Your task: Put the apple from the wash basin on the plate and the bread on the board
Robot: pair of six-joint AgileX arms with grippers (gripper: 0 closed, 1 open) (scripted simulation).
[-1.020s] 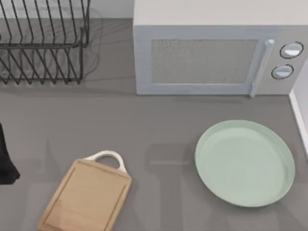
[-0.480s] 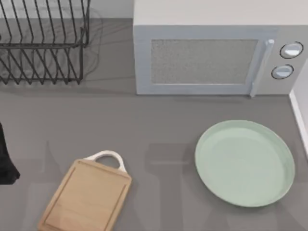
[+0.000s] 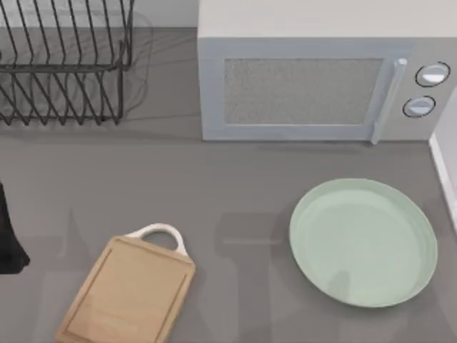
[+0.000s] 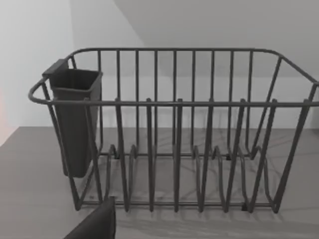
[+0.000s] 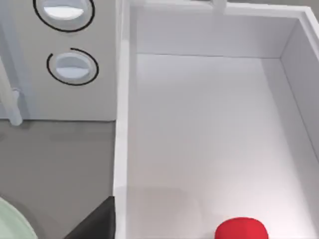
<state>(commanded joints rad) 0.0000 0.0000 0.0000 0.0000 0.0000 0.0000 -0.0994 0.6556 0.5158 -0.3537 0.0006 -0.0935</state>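
Fingers of either gripper are not showing clearly, so I cannot tell whether they are apart or together; a dark part of the left arm (image 3: pixel 8 236) is sitting at the counter's left edge in the top view. The apple (image 5: pixel 241 229) is lying on the white floor of the wash basin (image 5: pixel 209 124), well away from the wall beside the counter (image 3: pixel 214 179). The plate (image 3: pixel 363 243) is resting bare on the right, the board (image 3: pixel 128 293) bare at lower left, well apart. The microwave (image 3: pixel 314 78) is standing behind the plate, its dials beside the basin wall. The dish rack (image 4: pixel 174 134) is occupying the back left corner. Open counter is lying between board and plate.
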